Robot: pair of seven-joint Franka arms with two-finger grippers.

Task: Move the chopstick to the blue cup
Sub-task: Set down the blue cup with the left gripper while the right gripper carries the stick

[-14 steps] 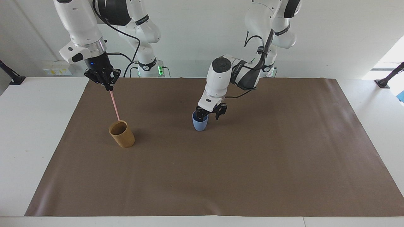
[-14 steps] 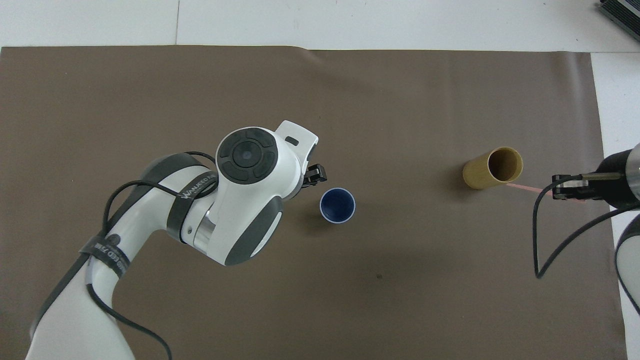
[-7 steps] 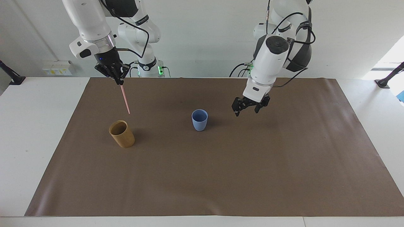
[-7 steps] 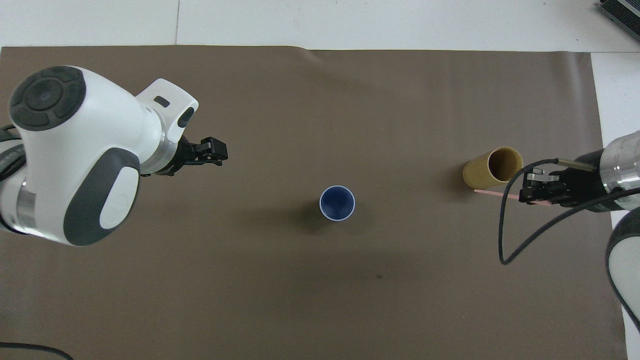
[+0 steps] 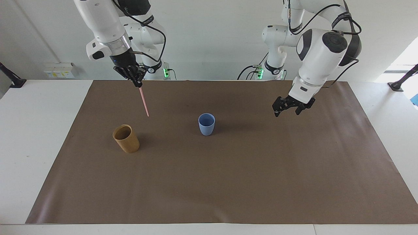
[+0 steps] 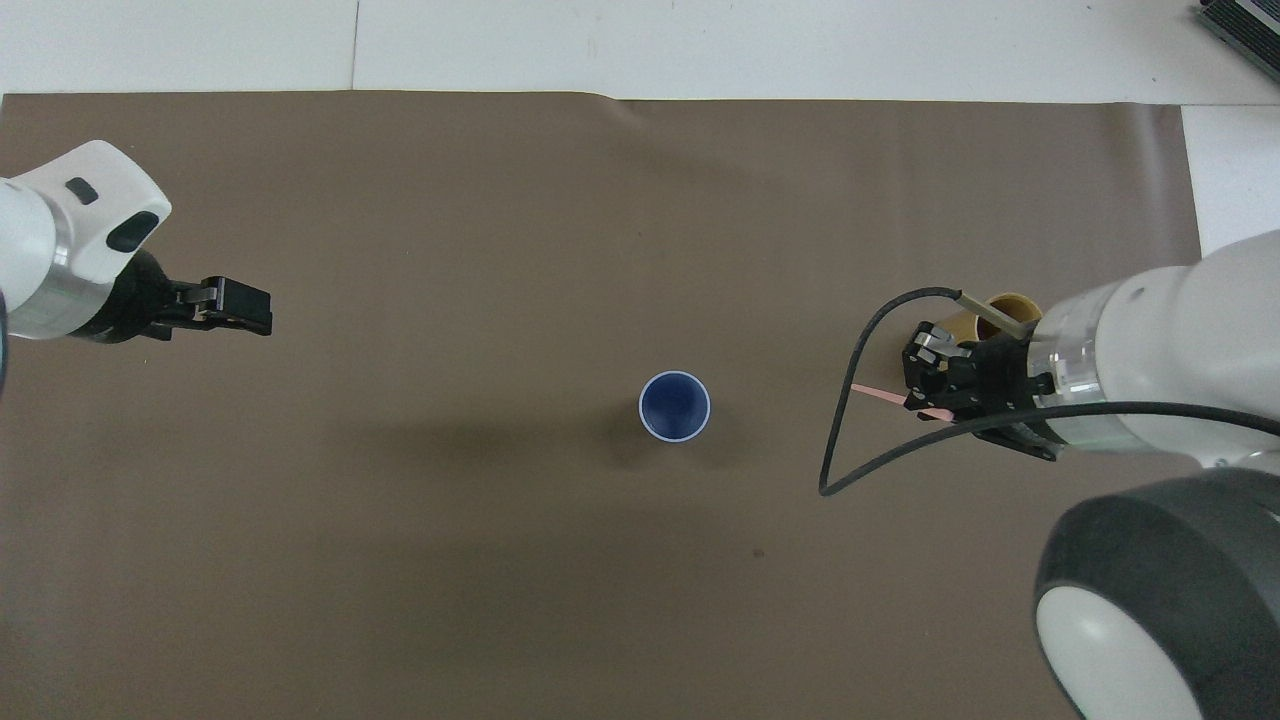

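**Operator:** Since a second ago I have carried the chopstick (image 5: pixel 144 102) sideways away from the tan cup (image 5: pixel 126 139), and my left arm has swung away from the blue cup (image 5: pixel 206 124) toward its own end of the worktop.

**Listener:** Where is the chopstick now, and what holds it?

**Operator:** My right gripper (image 5: pixel 137 82) has its jaws pressed together on the top end. The stick hangs below them in the air, over the brown mat (image 5: pixel 228 182), slanting a little, with its lower tip leaning toward the blue cup. It touches nothing else.

**Listener:** And the blue cup?

**Operator:** It stands upright near the middle of the mat, mouth open upward. From the jaws it lies toward the left arm's end of the worktop, well apart. I judge the coming move turns on this: the stick's long axis is close to vertical, so I must carry it sideways until the lower tip is over the cup's mouth, then lower it. The right arm has the stick, so it does the work.

**Listener:** The left gripper?

**Operator:** The left gripper (image 5: pixel 293 106) hangs over bare mat, jaws spread, holding nothing, still moving away.

**Listener:** Describe the things themselves.

**Operator:** The chopstick is thin, straight, pale pink and smooth. The blue cup is small, plain, tapered, without a handle. The tan cup looks wooden, a taller cylinder, standing upright.
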